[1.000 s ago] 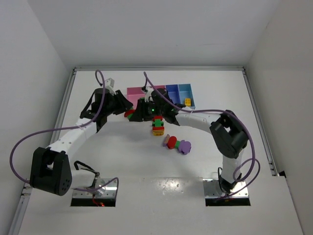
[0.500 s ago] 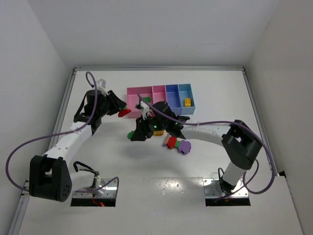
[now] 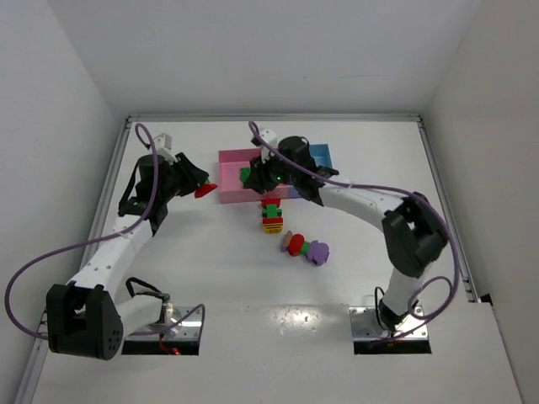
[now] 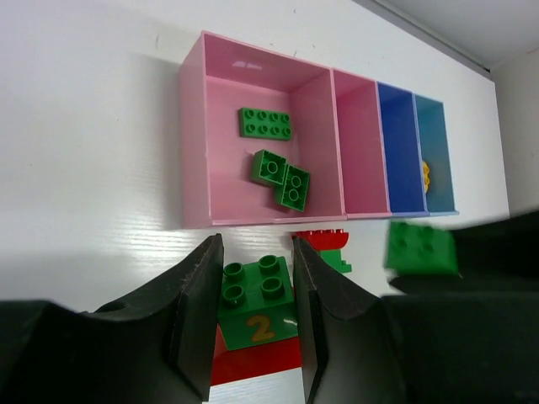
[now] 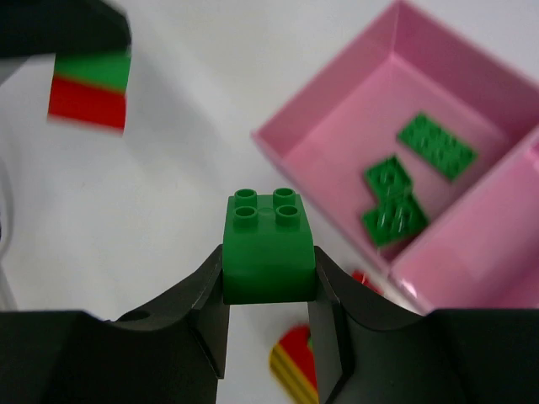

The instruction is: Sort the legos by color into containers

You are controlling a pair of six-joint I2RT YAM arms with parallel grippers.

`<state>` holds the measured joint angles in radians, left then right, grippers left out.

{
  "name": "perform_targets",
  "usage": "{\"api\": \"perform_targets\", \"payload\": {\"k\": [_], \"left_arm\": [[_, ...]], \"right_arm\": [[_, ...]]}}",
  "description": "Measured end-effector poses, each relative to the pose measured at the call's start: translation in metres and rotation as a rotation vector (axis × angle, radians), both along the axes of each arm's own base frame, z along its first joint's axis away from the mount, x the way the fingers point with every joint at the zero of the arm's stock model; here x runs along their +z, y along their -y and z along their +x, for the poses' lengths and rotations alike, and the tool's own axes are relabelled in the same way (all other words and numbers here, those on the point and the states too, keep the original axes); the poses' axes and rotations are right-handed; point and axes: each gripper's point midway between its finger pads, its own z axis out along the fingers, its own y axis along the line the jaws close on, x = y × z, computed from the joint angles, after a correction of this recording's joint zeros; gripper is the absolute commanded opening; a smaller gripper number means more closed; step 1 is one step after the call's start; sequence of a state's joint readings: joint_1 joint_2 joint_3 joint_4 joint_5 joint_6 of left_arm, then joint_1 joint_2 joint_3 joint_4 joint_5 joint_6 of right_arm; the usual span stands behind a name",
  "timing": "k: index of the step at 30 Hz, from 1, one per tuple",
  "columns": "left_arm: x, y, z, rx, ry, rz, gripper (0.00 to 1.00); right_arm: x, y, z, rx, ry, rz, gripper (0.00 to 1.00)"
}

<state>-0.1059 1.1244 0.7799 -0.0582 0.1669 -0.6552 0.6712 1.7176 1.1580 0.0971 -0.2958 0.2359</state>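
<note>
My left gripper is shut on a lego clump, a green brick marked 2 on a red one, held left of the containers. My right gripper is shut on a single green brick, raised by the wide pink bin. Three green legos lie in that bin. Rightward come the narrow pink bin, the purple-blue bin and the light blue bin, which holds a yellow brick.
A red, green and yellow clump stands on the table just in front of the bins. Nearer the arms lie a red clump and a purple piece. Walls close in the table on three sides.
The two grippers have pulled apart. The left one went left with the green and red clump. The right one dipped to the table's middle, then swung up to the wide pink bin with the green brick.
</note>
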Motion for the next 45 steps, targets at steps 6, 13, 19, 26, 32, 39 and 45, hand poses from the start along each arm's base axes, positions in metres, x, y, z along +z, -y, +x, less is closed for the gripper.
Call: {"api": "perform_targets", "payload": {"k": [6,13,19,26,32,39,45], "left_arm": [[0.006,-0.003,-0.001,0.007,0.019,0.005,0.00],[0.007,-0.010,0.001,0.025,0.025,0.005,0.00],[0.010,-0.011,0.001,0.025,0.032,0.003,0.00],[0.013,-0.010,0.003,0.021,0.043,-0.014,0.00],[0.009,-0.008,0.007,0.008,0.034,-0.037,0.00],[0.007,-0.002,0.007,-0.016,0.021,-0.066,0.00],[0.012,0.004,0.006,-0.044,0.034,-0.092,0.00]], "right_arm": [[-0.020,-0.035,0.051,-0.001,0.025,-0.017,0.02],[-0.073,-0.045,0.069,-0.007,-0.050,-0.075,0.53],[-0.078,-0.049,0.068,0.015,-0.070,-0.069,0.78],[-0.034,-0.042,0.013,0.133,-0.124,0.047,0.83],[0.045,-0.047,-0.029,0.253,-0.076,0.235,0.84],[0.040,-0.071,-0.055,0.292,-0.144,0.262,0.86],[0.002,-0.080,-0.055,0.257,-0.263,0.232,0.86]]}}
